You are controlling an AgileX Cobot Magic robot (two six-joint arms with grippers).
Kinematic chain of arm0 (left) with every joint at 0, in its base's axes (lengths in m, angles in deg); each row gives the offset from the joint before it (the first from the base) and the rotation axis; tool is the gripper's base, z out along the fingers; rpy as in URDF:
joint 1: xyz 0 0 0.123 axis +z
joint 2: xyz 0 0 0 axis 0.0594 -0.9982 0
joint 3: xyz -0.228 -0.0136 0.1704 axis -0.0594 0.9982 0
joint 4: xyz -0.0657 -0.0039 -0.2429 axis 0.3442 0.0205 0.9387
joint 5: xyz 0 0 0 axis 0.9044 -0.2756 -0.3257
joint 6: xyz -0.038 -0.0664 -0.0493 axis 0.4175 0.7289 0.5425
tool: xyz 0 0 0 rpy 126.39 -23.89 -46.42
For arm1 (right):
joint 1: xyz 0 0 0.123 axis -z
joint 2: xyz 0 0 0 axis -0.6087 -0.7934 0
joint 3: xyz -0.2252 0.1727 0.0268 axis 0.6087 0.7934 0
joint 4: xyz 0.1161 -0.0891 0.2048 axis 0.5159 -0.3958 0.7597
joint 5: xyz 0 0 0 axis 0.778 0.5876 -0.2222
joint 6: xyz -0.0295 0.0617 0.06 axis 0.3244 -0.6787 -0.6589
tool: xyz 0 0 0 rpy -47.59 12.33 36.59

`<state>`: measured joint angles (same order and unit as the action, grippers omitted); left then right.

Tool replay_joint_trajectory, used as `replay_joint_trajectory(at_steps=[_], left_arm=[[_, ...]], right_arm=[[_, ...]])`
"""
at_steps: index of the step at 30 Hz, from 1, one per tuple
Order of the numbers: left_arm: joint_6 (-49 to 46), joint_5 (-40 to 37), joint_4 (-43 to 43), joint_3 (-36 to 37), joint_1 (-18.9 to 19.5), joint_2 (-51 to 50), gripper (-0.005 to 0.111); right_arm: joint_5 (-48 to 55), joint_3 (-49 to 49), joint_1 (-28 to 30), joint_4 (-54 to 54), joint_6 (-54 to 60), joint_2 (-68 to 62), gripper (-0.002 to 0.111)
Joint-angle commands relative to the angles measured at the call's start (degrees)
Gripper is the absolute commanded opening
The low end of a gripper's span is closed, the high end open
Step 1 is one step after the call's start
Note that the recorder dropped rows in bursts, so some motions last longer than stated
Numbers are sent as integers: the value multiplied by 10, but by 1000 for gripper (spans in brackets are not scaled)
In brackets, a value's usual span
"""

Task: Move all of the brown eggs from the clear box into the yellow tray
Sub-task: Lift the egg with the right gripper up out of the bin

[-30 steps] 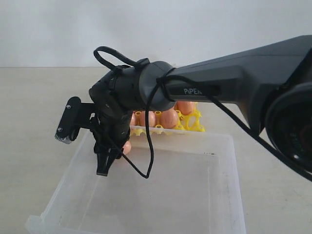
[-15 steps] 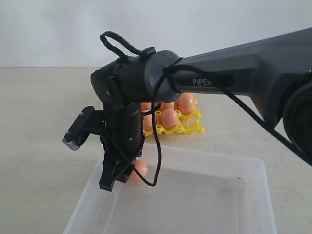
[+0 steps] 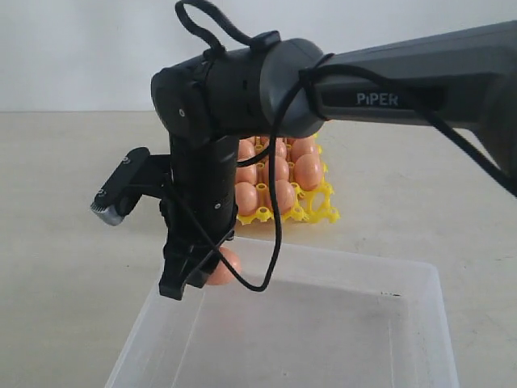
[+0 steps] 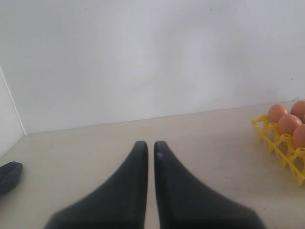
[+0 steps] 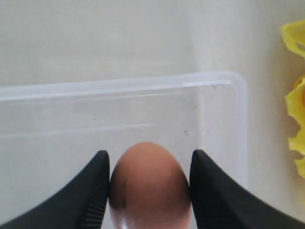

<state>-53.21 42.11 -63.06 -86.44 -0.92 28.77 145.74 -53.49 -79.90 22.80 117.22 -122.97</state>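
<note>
My right gripper [image 3: 194,279] points down over the far left part of the clear box [image 3: 339,260] and is shut on one brown egg [image 3: 225,267]. In the right wrist view that egg [image 5: 150,183] sits squeezed between both fingers [image 5: 97,181], with the box's rim [image 5: 143,86] and floor beyond it. The yellow tray [image 3: 321,212] stands just behind the box and holds several brown eggs [image 3: 307,171]. My left gripper [image 4: 150,145] is shut with nothing in it, well above the table, with the tray [image 4: 279,143] off to one side.
The right arm's forearm [image 3: 420,89] spans the upper right of the exterior view, with a black cable [image 3: 271,242] looping down beside the gripper. A dark object [image 4: 9,174] lies at the edge of the left wrist view. Beige tabletop [image 3: 65,283] surrounds box and tray.
The right gripper has kept its hold on the egg and risen a little over the box's far left corner. The wrist now stands higher in front of the tray.
</note>
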Motion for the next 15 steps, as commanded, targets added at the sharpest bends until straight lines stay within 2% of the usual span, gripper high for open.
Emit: replay_joint_trajectory(at_steps=[1, 5, 15], left_arm=[[-2, 0, 2, 2, -4, 2, 4], [-2, 0, 2, 2, -4, 2, 4], [-2, 0, 2, 2, -4, 2, 4]], right_arm=[[80, 2, 1, 59, 57, 10, 0], [105, 2, 1, 130, 134, 11, 0], [105, 2, 6, 179, 131, 35, 0]])
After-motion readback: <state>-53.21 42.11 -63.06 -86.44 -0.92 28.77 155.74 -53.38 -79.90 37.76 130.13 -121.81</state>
